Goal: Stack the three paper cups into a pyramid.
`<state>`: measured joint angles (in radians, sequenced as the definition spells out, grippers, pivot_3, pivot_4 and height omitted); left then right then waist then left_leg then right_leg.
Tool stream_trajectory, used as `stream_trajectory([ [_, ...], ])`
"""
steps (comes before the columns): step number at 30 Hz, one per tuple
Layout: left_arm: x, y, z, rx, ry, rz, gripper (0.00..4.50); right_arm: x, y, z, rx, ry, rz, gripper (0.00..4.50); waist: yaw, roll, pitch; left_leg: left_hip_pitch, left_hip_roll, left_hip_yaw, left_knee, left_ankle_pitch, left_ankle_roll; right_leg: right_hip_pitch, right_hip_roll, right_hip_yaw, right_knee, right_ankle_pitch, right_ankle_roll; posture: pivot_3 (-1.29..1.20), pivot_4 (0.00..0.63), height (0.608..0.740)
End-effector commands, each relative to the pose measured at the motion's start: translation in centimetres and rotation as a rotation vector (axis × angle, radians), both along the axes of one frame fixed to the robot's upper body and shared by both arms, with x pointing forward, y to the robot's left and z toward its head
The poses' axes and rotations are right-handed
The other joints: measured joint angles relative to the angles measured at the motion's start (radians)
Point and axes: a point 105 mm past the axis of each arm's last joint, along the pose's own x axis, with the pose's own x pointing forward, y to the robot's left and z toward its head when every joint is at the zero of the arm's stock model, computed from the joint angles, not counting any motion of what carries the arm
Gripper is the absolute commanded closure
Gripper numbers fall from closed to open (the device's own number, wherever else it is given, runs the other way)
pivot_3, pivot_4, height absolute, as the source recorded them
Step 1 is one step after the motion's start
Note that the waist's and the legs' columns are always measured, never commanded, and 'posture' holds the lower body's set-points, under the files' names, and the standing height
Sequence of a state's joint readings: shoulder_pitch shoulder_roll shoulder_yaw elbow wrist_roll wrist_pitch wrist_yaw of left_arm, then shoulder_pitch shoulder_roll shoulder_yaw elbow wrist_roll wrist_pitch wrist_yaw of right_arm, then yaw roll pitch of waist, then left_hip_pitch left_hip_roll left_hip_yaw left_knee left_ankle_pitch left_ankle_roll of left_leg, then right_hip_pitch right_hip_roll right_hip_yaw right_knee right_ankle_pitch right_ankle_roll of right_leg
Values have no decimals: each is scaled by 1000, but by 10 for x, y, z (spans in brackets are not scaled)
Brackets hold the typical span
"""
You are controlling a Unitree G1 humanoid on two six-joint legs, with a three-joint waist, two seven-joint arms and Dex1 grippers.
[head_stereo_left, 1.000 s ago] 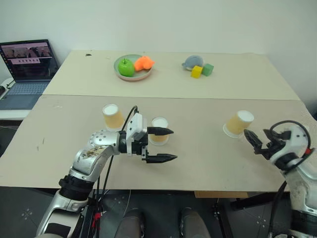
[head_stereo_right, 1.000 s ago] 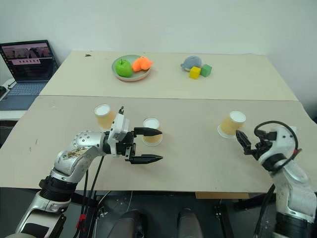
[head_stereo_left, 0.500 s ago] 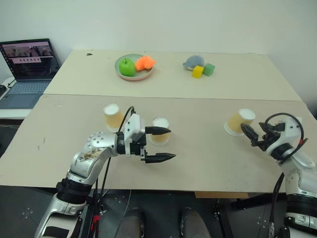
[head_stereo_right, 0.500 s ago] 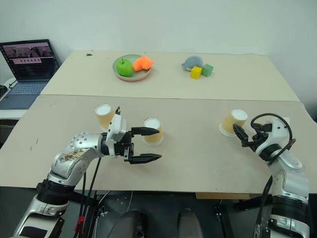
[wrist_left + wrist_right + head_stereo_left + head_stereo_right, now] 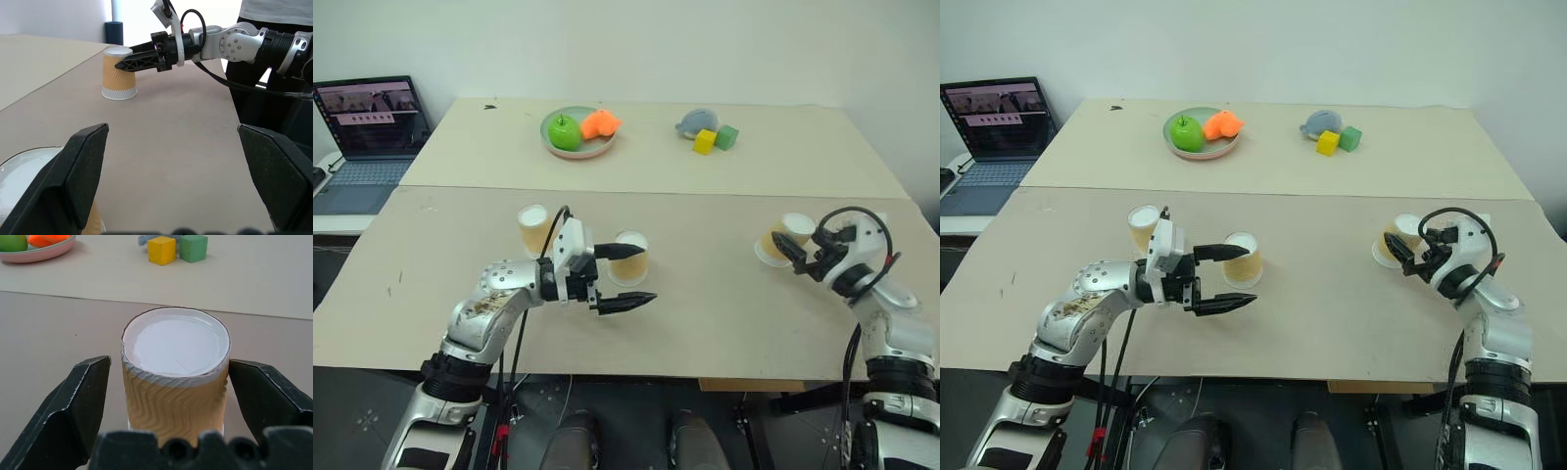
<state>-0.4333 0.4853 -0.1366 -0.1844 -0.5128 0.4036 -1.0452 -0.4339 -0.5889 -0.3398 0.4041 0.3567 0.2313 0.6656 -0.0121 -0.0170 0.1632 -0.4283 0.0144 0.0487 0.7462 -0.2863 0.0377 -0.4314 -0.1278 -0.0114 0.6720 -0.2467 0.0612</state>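
Three paper cups stand upside down on the near table: the left cup (image 5: pixel 533 227), the middle cup (image 5: pixel 629 257) and the right cup (image 5: pixel 786 238). My left gripper (image 5: pixel 649 274) is open and points sideways. The middle cup (image 5: pixel 24 171) stands just beside its far finger (image 5: pixel 619 252), outside the gap. My right gripper (image 5: pixel 793 257) is open at the right cup (image 5: pixel 176 382). One of its fingers (image 5: pixel 83 396) stands on each side of the cup, clear of its wall. No cup is stacked on another.
On the far table sit a plate (image 5: pixel 592 150) holding a green apple and an orange piece, a yellow block (image 5: pixel 703 142), a green block (image 5: pixel 725 136) and a grey-blue toy (image 5: pixel 693 119). A laptop (image 5: pixel 367 122) stands off the table's left side.
My right gripper has moved forward to the right cup, so its open fingers now flank it. The left gripper has stayed by the middle cup.
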Motion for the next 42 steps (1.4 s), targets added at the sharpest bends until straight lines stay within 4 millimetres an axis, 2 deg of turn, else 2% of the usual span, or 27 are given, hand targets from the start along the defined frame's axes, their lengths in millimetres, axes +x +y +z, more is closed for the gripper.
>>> stream_trajectory([
  [1, -5, 1, 10, -21, -35, -6, 2, 5, -2, 20, -36, -70, 8, 105, 0, 0, 0, 0, 0, 0, 0, 0, 0, 0, 0, 0, 0, 0, 0, 0, 150, 678],
  [4, -5, 3, 9, -20, -31, 11, 2, 6, 1, 20, -36, -75, 29, 105, 1, 0, 0, 0, 0, 0, 0, 0, 0, 0, 0, 0, 0, 0, 0, 0, 150, 678],
  [8, -5, 8, 11, -31, -26, 46, 2, 8, 1, 20, -41, -78, 26, 1106, 0, 0, 0, 0, 0, 0, 0, 0, 0, 0, 0, 0, 0, 0, 0, 0, 150, 678],
  [9, -5, 10, 11, -34, -24, 58, 2, 8, 1, 21, -41, -79, 26, 1570, 0, 0, 0, 0, 0, 0, 0, 0, 0, 0, 0, 0, 0, 0, 0, 0, 150, 678],
  [10, -5, 14, 12, -38, -20, 77, 2, 8, 1, 22, -40, -82, 28, 1755, 0, 0, 0, 0, 0, 0, 0, 0, 0, 0, 0, 0, 0, 0, 0, 0, 150, 678],
  [14, 0, 35, 20, -76, 5, 177, 2, 9, 5, 32, -26, -111, 39, 1755, -3, 0, 0, 0, 1, 0, 0, 0, 0, -1, 0, 0, 1, 0, 0, 0, 150, 678],
  [18, 4, 60, 24, -88, 19, 292, 2, 7, 32, 54, -7, -160, 170, 1755, -3, 0, 0, 0, 1, 0, 0, 0, 0, -2, 0, 0, 1, 0, 0, 0, 150, 678],
  [21, 2, 69, 19, -63, 22, 333, 2, -10, 81, 66, 37, -136, 445, 1755, -5, 0, 0, -1, 1, 0, 0, 0, 0, -2, 0, 1, 1, 0, 0, 0, 150, 678],
  [23, -3, 68, 15, -52, 24, 336, 2, -29, 120, 59, -3, -58, 689, 1755, -4, 0, 0, -1, 2, 0, 0, 0, 0, -3, 0, 0, 2, 0, 0, 0, 150, 678],
  [24, -6, 67, 14, -51, 23, 335, 2, -35, 132, 52, -21, -15, 766, 1755, -2, 0, 0, -1, 2, 0, 0, 0, 0, -3, 0, 0, 2, 0, 0, 0, 150, 678],
  [32, -12, 66, 15, -58, 13, 361, 2, -35, 165, 28, -122, 58, 952, 1755, 11, -1, 1, -1, 0, -2, 1, 0, 0, -1, -2, -2, 0, 1, 0, 0, 150, 678],
  [42, -15, 67, 21, -78, -6, 395, 2, -14, 175, 27, -164, -1, 961, 1755, 6, -2, 2, -1, 0, -1, 0, 0, 0, -2, -2, -2, 1, 1, 0, 0, 150, 678],
])
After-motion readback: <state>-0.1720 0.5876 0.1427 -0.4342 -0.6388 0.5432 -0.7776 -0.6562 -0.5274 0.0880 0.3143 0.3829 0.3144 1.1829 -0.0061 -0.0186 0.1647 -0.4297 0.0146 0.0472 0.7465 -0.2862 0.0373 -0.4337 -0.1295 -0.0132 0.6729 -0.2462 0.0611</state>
